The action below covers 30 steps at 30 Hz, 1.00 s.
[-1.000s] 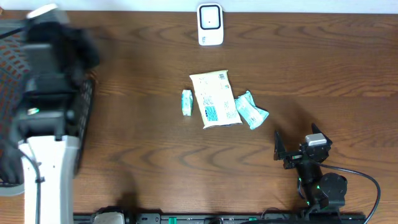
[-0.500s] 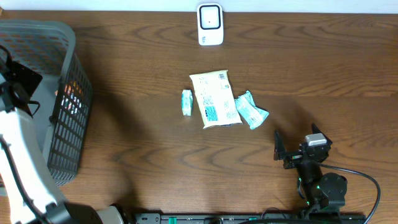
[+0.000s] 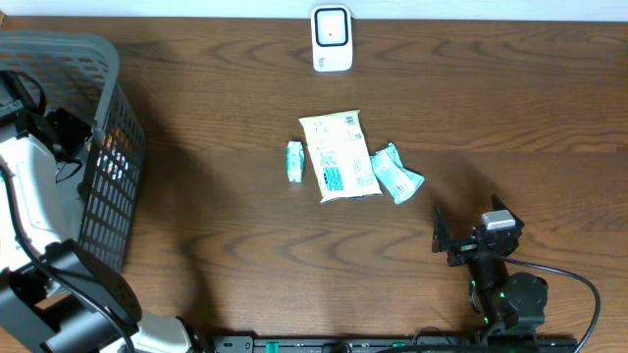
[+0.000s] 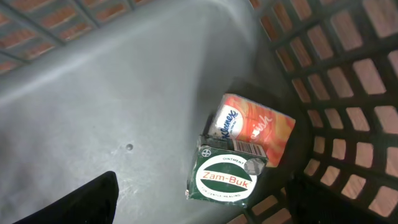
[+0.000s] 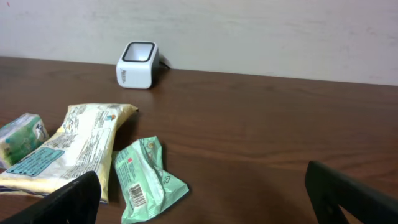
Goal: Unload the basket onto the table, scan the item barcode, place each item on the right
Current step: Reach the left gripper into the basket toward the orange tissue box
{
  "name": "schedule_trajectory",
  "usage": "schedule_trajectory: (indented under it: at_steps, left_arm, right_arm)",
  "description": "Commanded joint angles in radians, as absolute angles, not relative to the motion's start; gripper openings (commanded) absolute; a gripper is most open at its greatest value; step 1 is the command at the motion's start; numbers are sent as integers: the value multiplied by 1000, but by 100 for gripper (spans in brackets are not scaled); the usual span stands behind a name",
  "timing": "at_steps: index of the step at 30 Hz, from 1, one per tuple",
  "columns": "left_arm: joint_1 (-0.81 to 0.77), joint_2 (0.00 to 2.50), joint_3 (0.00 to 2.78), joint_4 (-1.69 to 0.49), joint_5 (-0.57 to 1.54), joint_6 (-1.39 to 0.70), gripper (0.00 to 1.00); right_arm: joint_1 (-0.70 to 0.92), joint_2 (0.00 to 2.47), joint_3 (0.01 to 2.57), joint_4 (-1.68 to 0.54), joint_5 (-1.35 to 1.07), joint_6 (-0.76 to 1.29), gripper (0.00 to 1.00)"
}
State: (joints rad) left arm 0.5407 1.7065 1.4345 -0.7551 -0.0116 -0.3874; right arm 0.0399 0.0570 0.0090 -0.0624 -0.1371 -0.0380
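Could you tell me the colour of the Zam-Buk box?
The box is green and white; best in left wrist view.

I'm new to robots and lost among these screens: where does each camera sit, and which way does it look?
Overhead: above the table, looking straight down at scanner, packets and basket; left arm and right arm show.
Left wrist: on the left arm, looking down into the basket at a Zam-Buk box; left claw fingers at bottom corners.
Right wrist: low over the table, facing the wall; right claw fingers at bottom corners.
Shared: overhead and right wrist both show scanner and packets.
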Motion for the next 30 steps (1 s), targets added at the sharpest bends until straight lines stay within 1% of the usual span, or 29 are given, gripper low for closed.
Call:
schedule_trajectory:
  at_steps: [1,9,13,30]
  left_arm:
    - [547,1735,1427,-752,16,-348,85]
    - [547,1821,1427,-746,17,-321,85]
    - [547,1872,1427,-729,68,-264,85]
    - [546,1964,1425,-698,80,-232,85]
  right_arm:
    - [46,52,6,-64,-133,-50,99]
    - [46,52,6,-64,-133,-50,99]
    - [46,52,6,-64,-133,-50,99]
    - [46,52,6,-64,-133,-50,99]
